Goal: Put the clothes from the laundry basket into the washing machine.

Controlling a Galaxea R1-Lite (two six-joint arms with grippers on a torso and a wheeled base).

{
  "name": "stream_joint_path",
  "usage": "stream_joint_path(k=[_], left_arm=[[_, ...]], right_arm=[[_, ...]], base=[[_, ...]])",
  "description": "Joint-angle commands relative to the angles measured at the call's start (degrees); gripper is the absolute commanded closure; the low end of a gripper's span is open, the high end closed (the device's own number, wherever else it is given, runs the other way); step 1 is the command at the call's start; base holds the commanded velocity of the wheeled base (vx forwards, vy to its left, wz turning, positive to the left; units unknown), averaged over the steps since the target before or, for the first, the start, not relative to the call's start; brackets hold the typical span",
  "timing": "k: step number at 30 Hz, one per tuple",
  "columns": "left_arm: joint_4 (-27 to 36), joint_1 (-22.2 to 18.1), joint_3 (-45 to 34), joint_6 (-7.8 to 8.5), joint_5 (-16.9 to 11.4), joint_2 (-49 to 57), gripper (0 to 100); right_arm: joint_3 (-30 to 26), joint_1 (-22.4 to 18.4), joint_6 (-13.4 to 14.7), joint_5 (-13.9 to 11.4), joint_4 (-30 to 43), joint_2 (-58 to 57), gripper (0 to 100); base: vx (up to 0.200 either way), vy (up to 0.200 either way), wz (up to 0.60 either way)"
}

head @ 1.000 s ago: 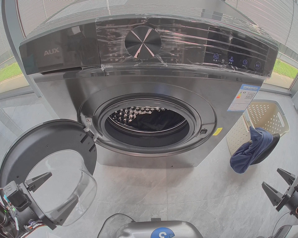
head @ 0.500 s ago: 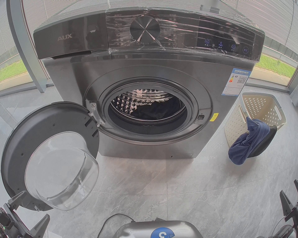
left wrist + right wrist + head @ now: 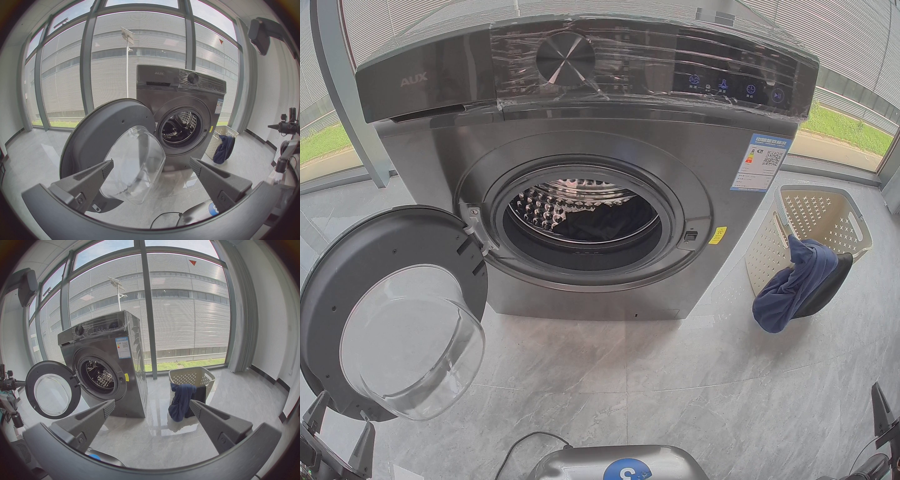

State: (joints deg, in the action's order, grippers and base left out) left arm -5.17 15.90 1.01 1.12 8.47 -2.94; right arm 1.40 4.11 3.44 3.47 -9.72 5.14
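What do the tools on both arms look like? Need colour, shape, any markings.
The left tool and right tool match: each has two dark grey wedge-shaped fingers tapering to narrow tips, ribbed on the inner faces near the tips, and a curved grey crossbar behind. No markings visible.

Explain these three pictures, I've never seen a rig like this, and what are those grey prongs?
This is a two-armed wheeled robot doing laundry. The head view looks down from its head; the two wrist views come from cameras on its arms. The grey prongs are its pincers: the left gripper and right gripper, both open and empty. Ahead stands a washing machine, its door swung open, dark clothes in the drum. On the floor to the robot's right, a laundry basket has a blue garment draped over its rim.
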Motion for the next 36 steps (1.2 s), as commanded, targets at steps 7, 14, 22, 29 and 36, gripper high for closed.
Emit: stream_joint_path(k=[7, 14, 22, 29, 36], left_arm=[[0.42, -5.96, 1.01, 5.21, -1.00, -5.41, 0], [0.95, -17.48, -1.01, 6.00, -12.69, 0.13, 0], [5.78, -15.90, -0.92, -2.44, -6.89, 2.94, 0], [5.08, -15.90, -1.01, -1.65, -7.33, 2.94, 0], [5.08, -15.90, -1.01, -1.74, -7.33, 2.94, 0]], right_arm=[[-1.40, -5.16, -0.89, -5.58, 4.79, -2.86, 0], [-1.23, -4.64, -0.89, -6.02, 7.34, -4.53, 0], [-1.40, -4.55, -0.36, 0.92, 7.78, -5.06, 0], [-1.40, -4.37, -1.50, -0.57, 7.96, -5.14, 0], [-1.40, -4.37, -2.73, -1.01, 8.40, -5.14, 0]], base=[[0.000, 0.000, 0.00], [0.000, 0.000, 0.00], [0.000, 0.000, 0.00], [-0.086, -0.200, 0.00], [0.000, -0.200, 0.00]])
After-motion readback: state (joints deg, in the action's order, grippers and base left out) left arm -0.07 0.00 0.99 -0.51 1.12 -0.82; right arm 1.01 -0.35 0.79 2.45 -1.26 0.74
